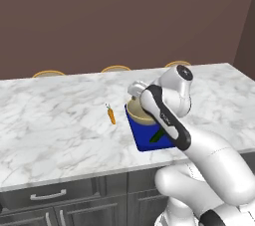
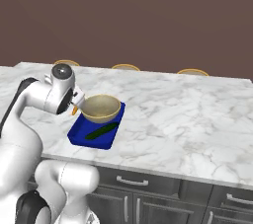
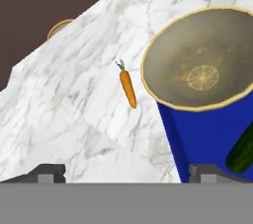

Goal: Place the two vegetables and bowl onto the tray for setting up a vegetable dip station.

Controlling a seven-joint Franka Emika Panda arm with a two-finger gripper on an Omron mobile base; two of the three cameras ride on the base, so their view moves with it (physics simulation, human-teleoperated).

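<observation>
Carrot (image 3: pixel 128 88) beside bowl (image 3: pixel 197 60), on counter (image 3: pixel 74 114)

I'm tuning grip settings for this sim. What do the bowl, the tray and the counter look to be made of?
Bowl: likely glazed ceramic, going by its mottled olive inside and pale rim. Tray: probably plastic or enamel, a uniform deep blue without texture. Counter: polished marble look, white with grey veins. All are rendered, so these are only guesses.

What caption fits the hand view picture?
Open gripper faces the carrot on the marble counter, beside the tray holding bowl and cucumber.
</observation>
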